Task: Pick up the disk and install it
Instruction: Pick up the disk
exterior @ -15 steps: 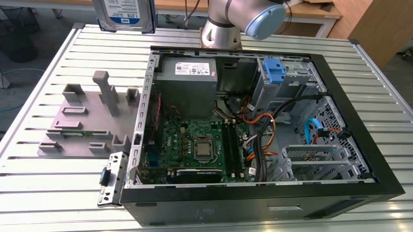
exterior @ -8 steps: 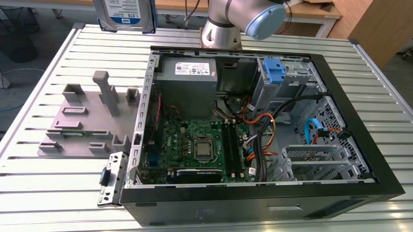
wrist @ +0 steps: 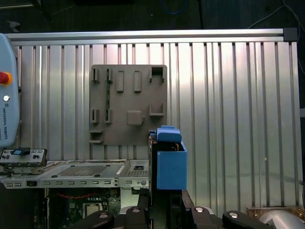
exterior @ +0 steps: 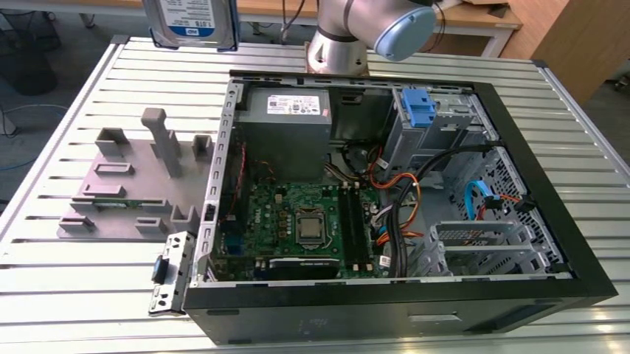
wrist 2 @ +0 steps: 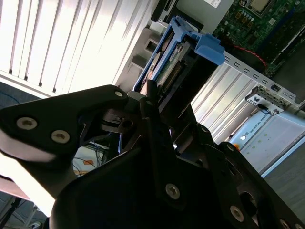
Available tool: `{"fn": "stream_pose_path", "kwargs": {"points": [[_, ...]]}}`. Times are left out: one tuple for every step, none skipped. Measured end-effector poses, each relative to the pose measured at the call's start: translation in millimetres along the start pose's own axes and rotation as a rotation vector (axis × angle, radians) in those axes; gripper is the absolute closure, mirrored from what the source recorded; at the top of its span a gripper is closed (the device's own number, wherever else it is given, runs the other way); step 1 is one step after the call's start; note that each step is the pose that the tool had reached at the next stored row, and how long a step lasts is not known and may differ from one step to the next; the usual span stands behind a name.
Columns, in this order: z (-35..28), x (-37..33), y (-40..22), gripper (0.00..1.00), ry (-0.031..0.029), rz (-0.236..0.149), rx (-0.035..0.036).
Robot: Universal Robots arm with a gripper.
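End effector (wrist 2: 159, 102) clamped on the disk (wrist 2: 202, 45); disk sticks out past its tips, held off the tabletop (wrist: 238, 95).

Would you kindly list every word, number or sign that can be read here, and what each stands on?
Teach pendant: "UNIVERSAL ROBOTS".
White-and-blue label on the disk: "WD" and "1.0TB"; the rest too small to read.
White sticker on the power supply: too small to read.
Markings on the motherboard: too small to read.
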State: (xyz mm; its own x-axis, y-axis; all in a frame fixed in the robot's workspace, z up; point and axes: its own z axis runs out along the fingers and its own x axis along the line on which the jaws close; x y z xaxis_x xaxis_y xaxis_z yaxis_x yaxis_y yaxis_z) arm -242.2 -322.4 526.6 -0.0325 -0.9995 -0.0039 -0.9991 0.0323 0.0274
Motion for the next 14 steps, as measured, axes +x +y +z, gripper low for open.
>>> {"fn": "stream_pose_path", "kwargs": {"points": [[0.0,0.0,-0.5,0.65,0.0001,0.0,-0.0001],[-0.1,0.0,-1.0,0.65,0.0001,0.0,-0.0001],[-0.1,-0.1,-1.7,0.65,0.0,0.0,0.0],[-0.1,-0.1,-2.7,0.65,0.0,0.0,-0.0001],[-0.1,-0.1,-3.9,0.65,0.0,0.0,0.0],[-0.1,-0.2,-5.2,0.65,0.0,0.0,0.0],[-0.1,-0.2,-6.3,0.65,0.0,-0.001,0.0],[-0.1,-0.1,-7.2,0.65,0.0001,-0.001,-0.0001],[-0.1,-0.1,-7.9,0.65,0.0,-0.001,0.0],[-0.1,-0.1,-8.6,0.65,0.0,-0.001,0.0],[0.0,-0.1,-9.3,0.65,0.0,-0.001,0.0],[0.0,-0.1,-10.0,0.65,0.0,-0.001,0.0],[0.1,-0.1,-10.9,0.65,0.0,-0.001,0.0],[0.1,0.0,-11.9,0.65,0.0001,-0.001,0.0]]}}
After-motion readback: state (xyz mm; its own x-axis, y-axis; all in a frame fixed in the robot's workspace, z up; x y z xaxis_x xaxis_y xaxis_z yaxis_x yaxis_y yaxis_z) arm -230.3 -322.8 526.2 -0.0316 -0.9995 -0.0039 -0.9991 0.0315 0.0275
